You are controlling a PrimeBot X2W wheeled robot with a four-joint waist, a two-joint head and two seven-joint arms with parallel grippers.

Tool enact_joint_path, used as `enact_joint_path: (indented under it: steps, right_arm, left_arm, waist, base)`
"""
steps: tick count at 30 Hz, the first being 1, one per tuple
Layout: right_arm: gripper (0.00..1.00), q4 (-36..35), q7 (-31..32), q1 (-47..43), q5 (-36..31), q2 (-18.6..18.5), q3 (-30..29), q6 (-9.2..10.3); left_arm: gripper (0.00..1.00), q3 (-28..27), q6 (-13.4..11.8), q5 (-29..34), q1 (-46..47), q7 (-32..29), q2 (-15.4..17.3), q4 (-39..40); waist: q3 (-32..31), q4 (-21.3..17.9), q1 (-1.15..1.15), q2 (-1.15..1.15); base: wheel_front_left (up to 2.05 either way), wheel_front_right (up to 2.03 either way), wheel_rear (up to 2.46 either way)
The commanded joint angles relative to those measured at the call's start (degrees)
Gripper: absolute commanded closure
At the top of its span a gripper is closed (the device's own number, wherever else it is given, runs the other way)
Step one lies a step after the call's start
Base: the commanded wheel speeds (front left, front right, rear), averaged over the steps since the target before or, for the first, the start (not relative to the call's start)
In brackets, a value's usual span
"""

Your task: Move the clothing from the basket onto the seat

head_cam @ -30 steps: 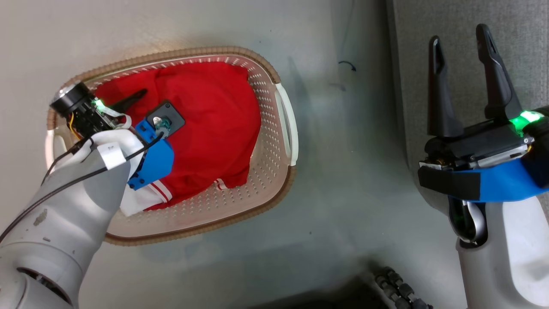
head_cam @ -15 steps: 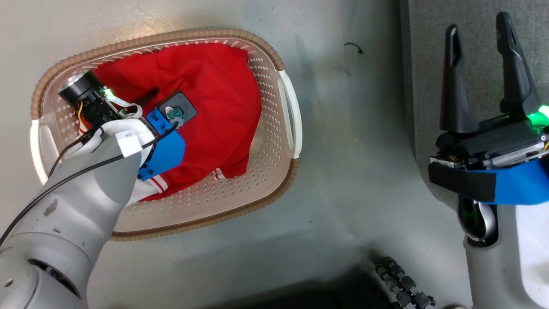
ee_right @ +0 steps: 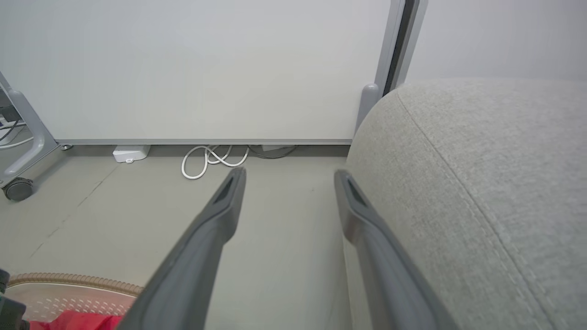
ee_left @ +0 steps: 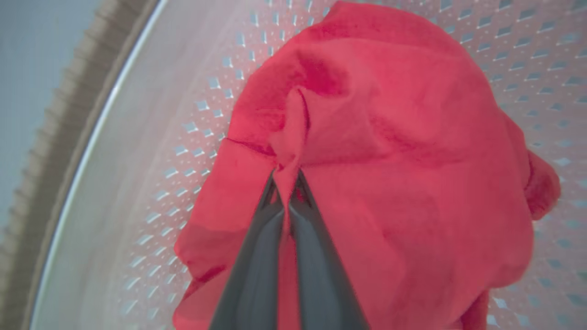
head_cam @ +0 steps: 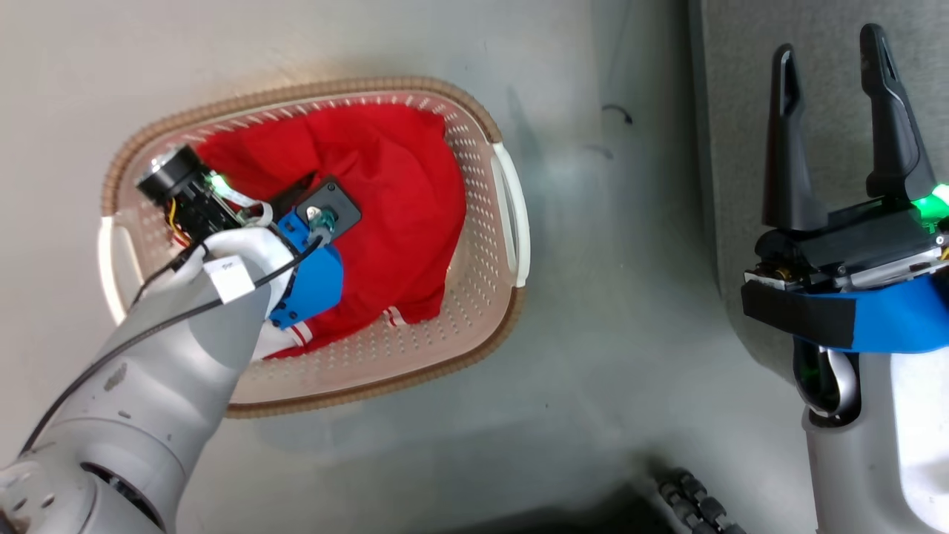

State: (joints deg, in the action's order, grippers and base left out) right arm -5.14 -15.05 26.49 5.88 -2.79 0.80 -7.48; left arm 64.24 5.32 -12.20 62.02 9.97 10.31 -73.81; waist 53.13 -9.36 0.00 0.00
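The clothing (head_cam: 393, 193) is a bright red heap with white stripe trim (head_cam: 296, 335), lying in the cream perforated basket (head_cam: 415, 341) on the floor. My left arm reaches down into the basket. In the left wrist view my left gripper (ee_left: 286, 178) is shut, pinching a raised fold of the red clothing (ee_left: 390, 160) near the basket wall (ee_left: 137, 137). My right gripper (head_cam: 827, 43) stands open and holds nothing, in front of the light grey seat (head_cam: 741, 111). In the right wrist view its fingers (ee_right: 289, 176) point along the floor beside the seat (ee_right: 481, 183).
The basket stands on grey floor (head_cam: 593, 297) left of the seat. Behind it are a pale partition panel (ee_right: 206, 68) on a caster (ee_right: 18, 188), a coiled white cable (ee_right: 213, 158) and a small white box (ee_right: 130, 152). A dark ribbed part (head_cam: 697, 504) shows at the bottom.
My left gripper has gone from open to shut on a fold of the red clothing. The head camera shifted a little; the right gripper stays open.
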Motion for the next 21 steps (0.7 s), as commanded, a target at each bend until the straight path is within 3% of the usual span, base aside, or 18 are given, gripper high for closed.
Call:
enact_joint_path:
  steps: [1,13,21]
  right_arm:
    - [0.0,0.2,-0.2,-0.4,-0.3,-0.2,0.0,-0.03]
    - [0.0,3.2,-0.2,-3.3,-1.0,-0.2,0.0,-0.03]
    - [0.0,5.3,-0.2,-6.2,-1.3,-0.2,0.0,-0.03]
  left_arm:
    - [1.0,-0.3,-0.2,-0.5,-0.7,0.8,-0.1,-0.1]
    - [1.0,-4.4,-0.5,-6.1,-6.5,5.2,-2.0,2.3]
    - [1.0,-8.1,-1.4,-8.6,-12.0,5.3,-0.5,9.8]
  waist:
    - [-1.8,0.5,0.0,0.0]
    - [-14.0,3.0,0.0,0.0]
    - [-22.3,4.4,0.0,0.0]
  base:
    - [0.0,0.0,0.0]
    - [0.0,0.0,0.0]
    - [0.0,0.0,0.0]
